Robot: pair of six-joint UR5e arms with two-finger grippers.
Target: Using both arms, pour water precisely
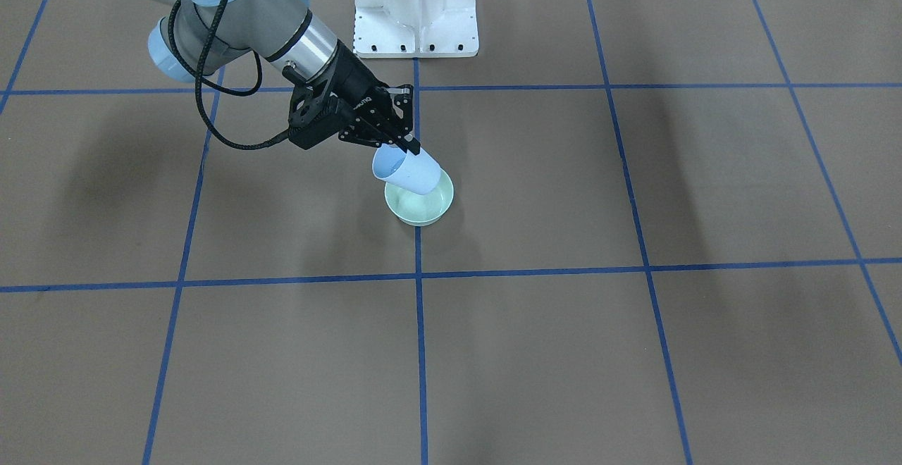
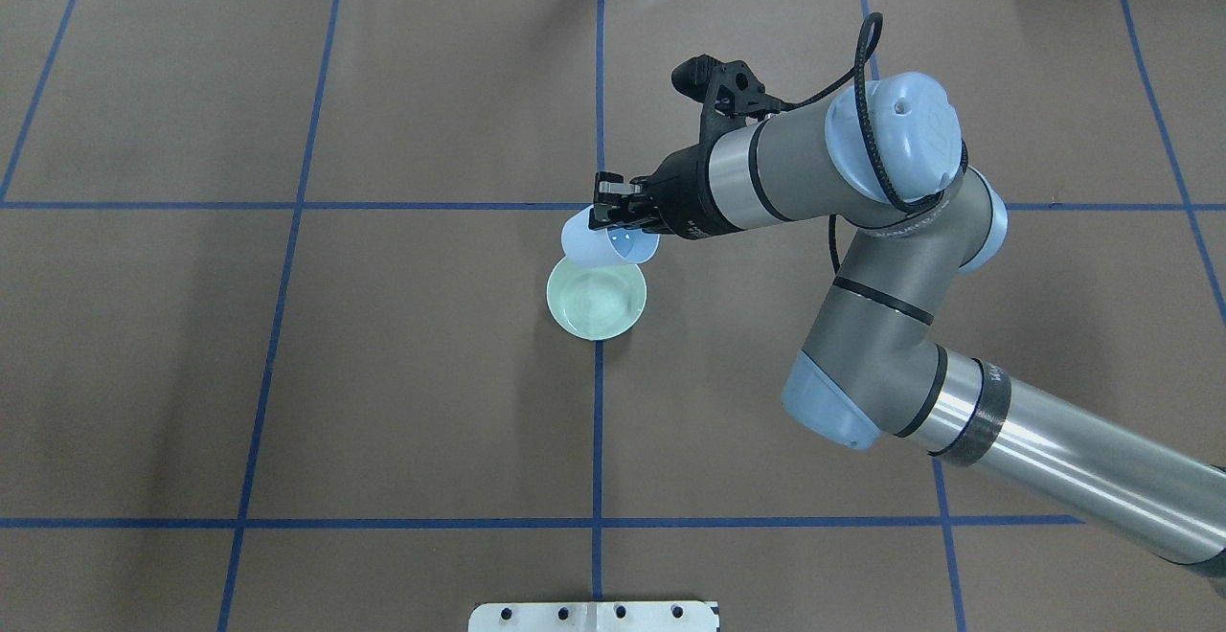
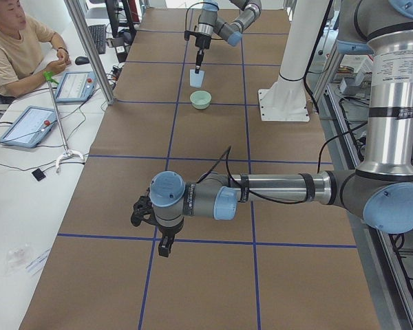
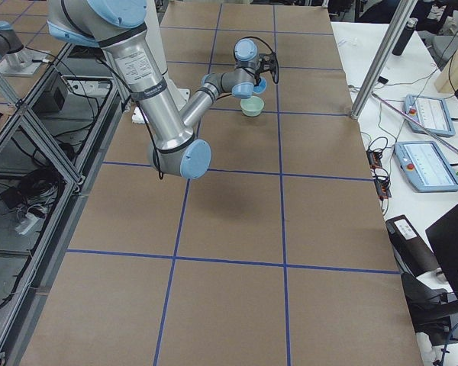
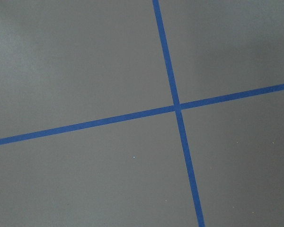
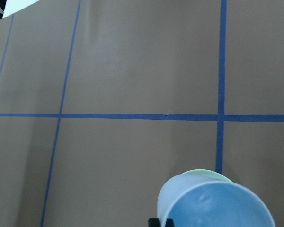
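My right gripper [image 2: 608, 215] is shut on the rim of a light-blue cup [image 2: 599, 246]. It holds the cup tilted on its side just above a pale green bowl [image 2: 596, 302] on the table's centre line. The cup [image 1: 412, 171] overlaps the bowl's [image 1: 421, 208] rim, and its blue inside [image 6: 215, 203] faces the right wrist camera. No water shows in the bowl. My left gripper [image 3: 164, 240] shows only in the exterior left view, well above bare table far from the bowl. I cannot tell whether it is open or shut.
The white pedestal [image 1: 416, 10] stands behind the bowl on the robot's side. Blue tape lines [image 5: 177, 106] grid the brown table cover. An operator [image 3: 14, 48] sits at a side bench with tablets. A metal post [image 3: 89, 48] stands at the table's edge.
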